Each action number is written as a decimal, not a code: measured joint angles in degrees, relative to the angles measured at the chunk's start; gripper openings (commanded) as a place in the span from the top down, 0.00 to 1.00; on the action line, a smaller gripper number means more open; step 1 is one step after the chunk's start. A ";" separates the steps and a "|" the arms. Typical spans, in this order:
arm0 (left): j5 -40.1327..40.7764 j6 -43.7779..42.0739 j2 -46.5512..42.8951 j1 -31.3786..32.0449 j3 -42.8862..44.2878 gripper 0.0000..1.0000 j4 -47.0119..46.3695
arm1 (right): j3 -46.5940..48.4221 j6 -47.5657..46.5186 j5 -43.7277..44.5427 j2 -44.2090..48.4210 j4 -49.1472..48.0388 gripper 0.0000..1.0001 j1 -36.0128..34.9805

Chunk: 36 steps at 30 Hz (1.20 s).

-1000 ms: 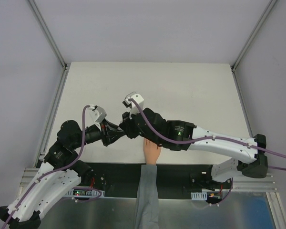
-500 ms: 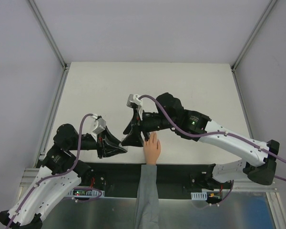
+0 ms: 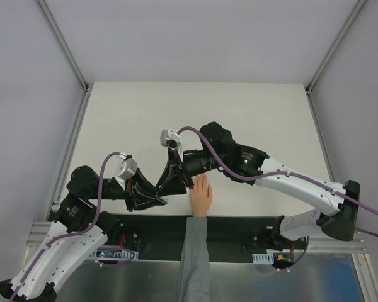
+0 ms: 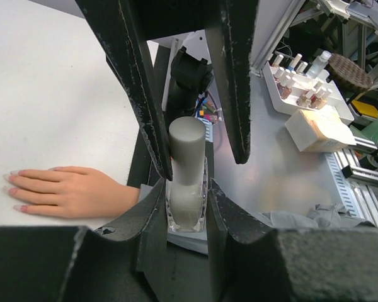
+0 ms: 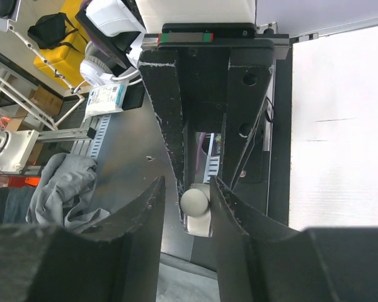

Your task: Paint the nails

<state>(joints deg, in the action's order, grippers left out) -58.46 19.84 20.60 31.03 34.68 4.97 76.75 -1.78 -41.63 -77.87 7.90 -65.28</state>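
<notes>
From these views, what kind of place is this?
Probably a robotics lab workcell: aluminium frame around a white table, a tray of nail polish bottles on a cluttered side bench.

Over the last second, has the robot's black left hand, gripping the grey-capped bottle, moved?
Yes. The black left hand has slid closer to the white table's near edge.

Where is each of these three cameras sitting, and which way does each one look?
Top external: above and behind, looking down on the table; left arm and right arm show.
Left wrist: looks along the left end effector at the bottle and hand.
Right wrist: looks along the right end effector onto the bottle's cap.
Both wrist views share that bottle.
</notes>
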 measured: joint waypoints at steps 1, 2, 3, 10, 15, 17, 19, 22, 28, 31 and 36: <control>0.04 0.09 0.00 0.00 0.00 1.00 0.00 | -0.02 0.00 -0.24 -0.09 -0.15 0.68 0.00; 0.17 0.09 -0.04 0.00 0.07 1.00 -0.02 | -0.15 0.02 -0.42 -0.11 -0.39 0.75 0.00; 0.35 0.09 -0.07 0.00 0.11 1.00 0.00 | -0.42 0.02 -0.46 -0.11 -0.74 0.79 0.04; 4.42 0.00 -0.11 0.04 0.57 1.00 0.50 | -1.03 -0.76 0.98 -0.09 -2.51 0.99 0.70; 12.81 -2.91 0.72 0.15 1.49 1.00 3.10 | -1.11 -1.01 11.63 0.70 -1.81 1.00 -0.15; 17.62 -4.33 2.05 0.17 2.19 1.00 4.28 | 0.37 0.00 26.38 1.20 1.38 1.00 -3.54; 22.91 -5.95 4.07 0.55 2.73 1.00 4.57 | 3.74 2.54 45.86 0.44 6.32 0.99 -8.96; 25.79 -7.26 6.14 1.36 3.65 1.00 4.35 | 5.40 6.14 66.03 -0.90 8.37 0.99 -15.39; 27.06 -7.72 8.44 1.60 3.76 1.00 3.78 | 4.02 9.97 76.78 -1.81 6.91 0.99 -17.53; 27.02 -7.69 7.17 1.55 3.21 1.00 3.61 | 3.69 9.18 76.02 -1.79 5.75 0.83 -17.57; 24.39 -7.37 4.31 0.98 1.90 1.00 3.48 | 3.67 6.16 65.53 -1.25 6.32 0.48 -15.34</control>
<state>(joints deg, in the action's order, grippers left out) -34.06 12.47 24.91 32.01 36.58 8.45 80.42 4.38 23.90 -79.11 14.22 -80.62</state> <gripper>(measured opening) 0.235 0.365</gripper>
